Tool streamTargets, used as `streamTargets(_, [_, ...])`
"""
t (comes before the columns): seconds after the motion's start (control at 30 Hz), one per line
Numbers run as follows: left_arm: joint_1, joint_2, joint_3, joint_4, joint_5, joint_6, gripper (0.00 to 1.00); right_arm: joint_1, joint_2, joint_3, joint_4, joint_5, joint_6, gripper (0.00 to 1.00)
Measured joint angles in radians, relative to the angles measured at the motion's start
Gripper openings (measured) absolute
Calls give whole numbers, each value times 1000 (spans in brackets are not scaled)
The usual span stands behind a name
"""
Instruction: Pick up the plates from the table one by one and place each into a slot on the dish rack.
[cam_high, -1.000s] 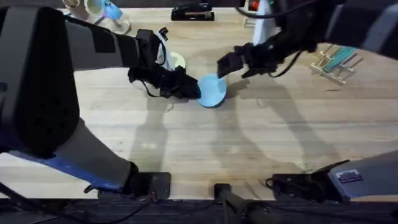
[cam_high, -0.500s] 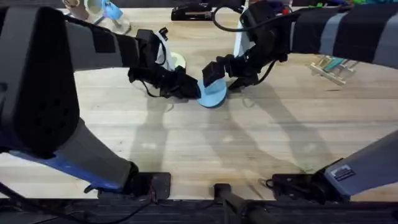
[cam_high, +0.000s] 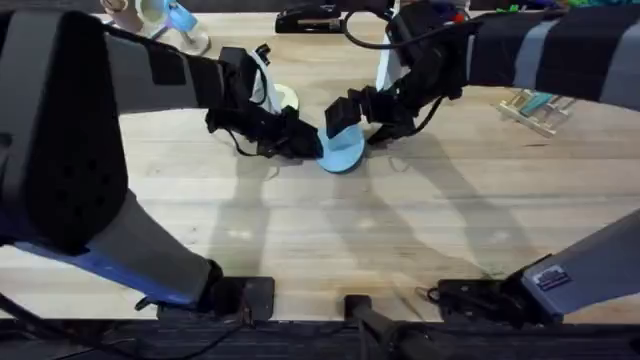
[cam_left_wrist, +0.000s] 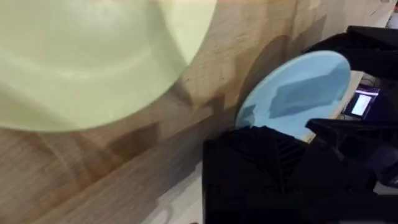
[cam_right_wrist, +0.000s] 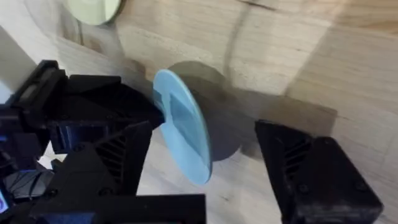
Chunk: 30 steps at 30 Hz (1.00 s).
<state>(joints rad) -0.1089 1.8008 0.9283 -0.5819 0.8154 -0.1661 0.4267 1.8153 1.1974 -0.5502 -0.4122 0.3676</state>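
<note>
- At the middle of the overhead view, toward twelve o'clock, the light blue plate (cam_high: 342, 149) stands on edge above the plank table (cam_high: 330, 230), whose pale wood shows long grain lines. The left gripper (cam_high: 305, 141) pinches the plate's rim from nine o'clock. The right gripper (cam_high: 352, 112) comes in from two o'clock, its black fingers spread to either side of the upper rim and holding nothing. The cream-yellow plate (cam_high: 286, 98) lies flat just behind the left arm. The dish rack (cam_high: 538, 103), thin pale dowels on a slatted base, sits at the three o'clock edge; teal and white shapes show among its pegs, too small to identify.
- In the left wrist view, the smooth round cream-yellow plate (cam_left_wrist: 93, 56) lies flat on the wood, and the blue disc (cam_left_wrist: 292, 93) rises out of the black ribbed fingers (cam_left_wrist: 267, 168) closed on its rim.
- In the right wrist view, the blue plate (cam_right_wrist: 183, 134) stands edge-on between the wide-open ribbed fingers (cam_right_wrist: 311, 174), touching neither.
</note>
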Motion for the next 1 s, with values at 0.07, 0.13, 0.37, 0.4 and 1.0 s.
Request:
streamTargets(0.07, [0,0,0,0,0,0,41,0,0,0,0,0,0,995])
streamTargets(0.13, [0,0,0,0,0,0,41,0,0,0,0,0,0,994])
streamTargets(0.37, [0,0,0,0,0,0,41,0,0,0,2,0,3,742])
streamTargets(0.4, [0,0,0,0,0,0,41,0,0,0,2,0,5,658])
streamTargets(1.0, [3,1,25,-52,-18,6,41,-8,-13,0,4,-54,7,36])
